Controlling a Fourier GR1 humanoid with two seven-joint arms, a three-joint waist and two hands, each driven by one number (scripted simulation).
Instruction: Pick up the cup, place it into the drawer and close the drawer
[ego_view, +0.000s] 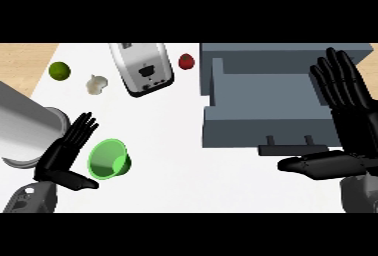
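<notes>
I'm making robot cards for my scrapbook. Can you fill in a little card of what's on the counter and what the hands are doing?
cup: green, upright, beside the left hand
left hand: open, next to the cup, not holding it
right hand: open, at the drawer's right side
drawer: grey, pulled open
toaster: silver, far side of the counter

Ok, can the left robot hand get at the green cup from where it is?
Probably yes. The left robot hand is open right beside the cup, which stands upright on the counter, and nothing sits between them.
</notes>
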